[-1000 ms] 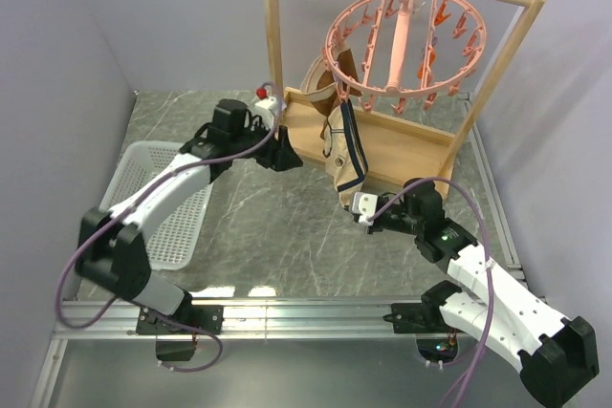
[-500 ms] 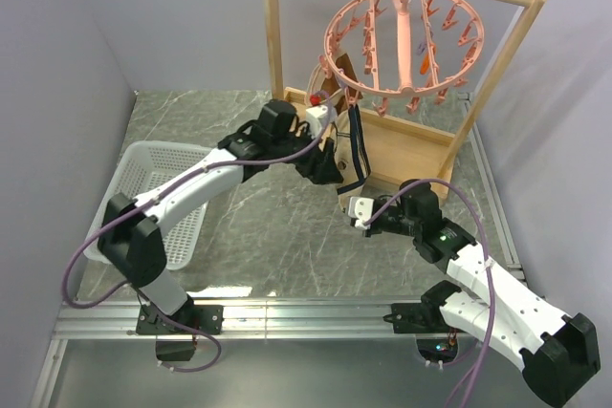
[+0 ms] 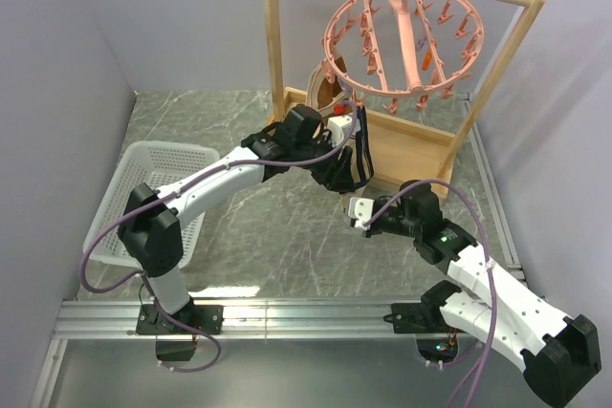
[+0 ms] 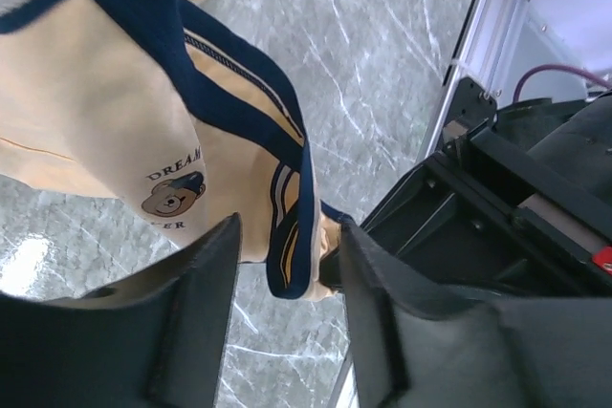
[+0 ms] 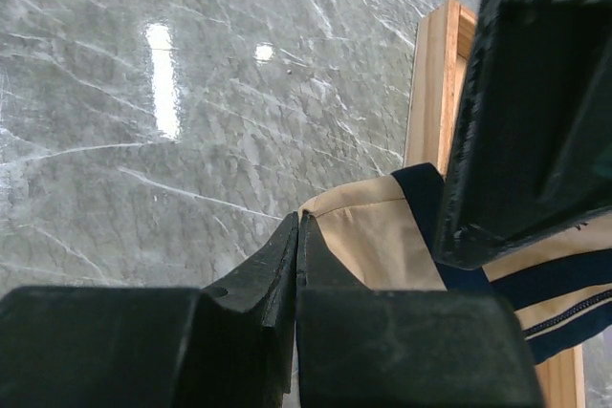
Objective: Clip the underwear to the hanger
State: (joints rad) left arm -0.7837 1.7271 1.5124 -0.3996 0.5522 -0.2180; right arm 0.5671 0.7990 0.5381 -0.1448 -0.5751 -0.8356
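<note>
The underwear (image 4: pixel 105 93) is hung below the near side of the hanger (image 3: pixel 402 35), with its beige cloth and dark trim drooping towards the marble table (image 3: pixel 239 226). Whether its upper edge is already caught in one of the pegs (image 3: pixel 448 18) cannot be told, as that spot is hidden from above. Its lowest corner is pinched between the closed fingers of the right gripper (image 5: pixel 298 225), which is held low, below and in front of the hanger, with the right arm (image 3: pixel 478 274) stretched out nearly flat. Over the last second the left gripper (image 4: pixel 287 236) has been brought in from well left of the hanger to just beneath its near rim, and the hanger has swung round slightly. The left fingers are spread, with the trimmed hem lying between them but not yet squeezed. A second hold is judged to be imminent, so that the hem can be lifted to a peg. The left arm (image 3: pixel 210 183) is extended far forward, its wrist bent towards the cloth.
</note>
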